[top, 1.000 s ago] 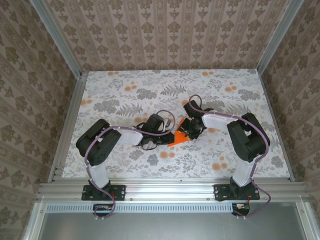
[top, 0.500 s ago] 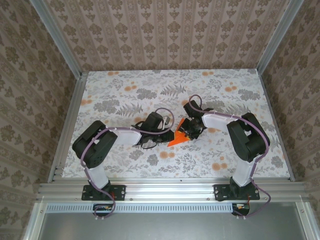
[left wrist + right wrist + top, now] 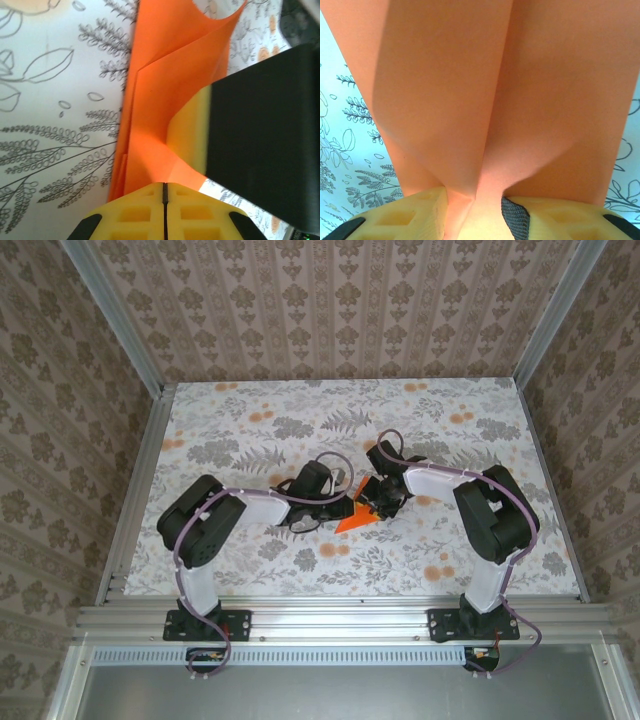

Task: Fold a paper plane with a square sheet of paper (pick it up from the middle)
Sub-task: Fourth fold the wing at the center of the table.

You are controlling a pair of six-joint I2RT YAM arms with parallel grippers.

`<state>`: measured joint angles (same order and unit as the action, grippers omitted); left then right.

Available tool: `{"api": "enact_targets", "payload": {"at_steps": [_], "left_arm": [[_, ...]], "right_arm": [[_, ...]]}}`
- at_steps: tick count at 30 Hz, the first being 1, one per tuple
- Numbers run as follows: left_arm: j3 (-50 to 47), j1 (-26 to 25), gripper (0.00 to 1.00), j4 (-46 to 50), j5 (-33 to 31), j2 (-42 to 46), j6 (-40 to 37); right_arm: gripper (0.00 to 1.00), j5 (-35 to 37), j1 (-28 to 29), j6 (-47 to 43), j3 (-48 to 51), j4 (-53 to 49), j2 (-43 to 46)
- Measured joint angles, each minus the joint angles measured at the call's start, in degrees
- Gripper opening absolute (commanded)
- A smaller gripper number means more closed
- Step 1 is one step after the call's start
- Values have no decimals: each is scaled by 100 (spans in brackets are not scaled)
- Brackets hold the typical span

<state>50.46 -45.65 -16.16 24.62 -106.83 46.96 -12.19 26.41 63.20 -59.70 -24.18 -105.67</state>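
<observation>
The square sheet of paper (image 3: 354,521) is bright orange and folded into a small triangular shape at the middle of the table. My left gripper (image 3: 338,508) meets it from the left. In the left wrist view the paper (image 3: 160,100) shows layered creases, and its near edge runs into the left gripper (image 3: 164,184), whose jaws are shut with no paper between them. My right gripper (image 3: 376,505) comes from the right. A raised fold of the paper (image 3: 495,75) passes between its fingers in the right gripper (image 3: 474,200), which is part open. The right gripper's yellow finger (image 3: 190,130) presses into the curled sheet.
The floral tablecloth (image 3: 250,430) covers the table, and its orange flower prints (image 3: 437,570) are not paper. Aluminium rails (image 3: 140,470) and patterned walls close the left, right and back. Both arms' elbows (image 3: 200,525) (image 3: 495,515) stand on either side of the paper.
The left arm's elbow swung out to the left and came back, leaving its wrist a little closer to the paper. The right arm and the paper have hardly moved.
</observation>
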Motion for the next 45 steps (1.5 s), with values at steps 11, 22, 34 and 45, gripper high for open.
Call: {"api": "enact_targets", "payload": {"at_steps": [11, 22, 34, 45], "left_arm": [[59, 4, 5, 146, -2, -120, -2], [61, 0, 3, 192, 0, -120, -22], [164, 0, 3, 413, 4, -120, -153], [258, -2, 8, 625, 26, -120, -247]], "right_arm": [[51, -24, 0, -96, 2, 37, 63], [58, 39, -496, -1375, 754, 175, 1209], [18, -785, -328, -2037, 942, 1224, 1329], [15, -1038, -201, -2063, 942, 1521, 634]]}}
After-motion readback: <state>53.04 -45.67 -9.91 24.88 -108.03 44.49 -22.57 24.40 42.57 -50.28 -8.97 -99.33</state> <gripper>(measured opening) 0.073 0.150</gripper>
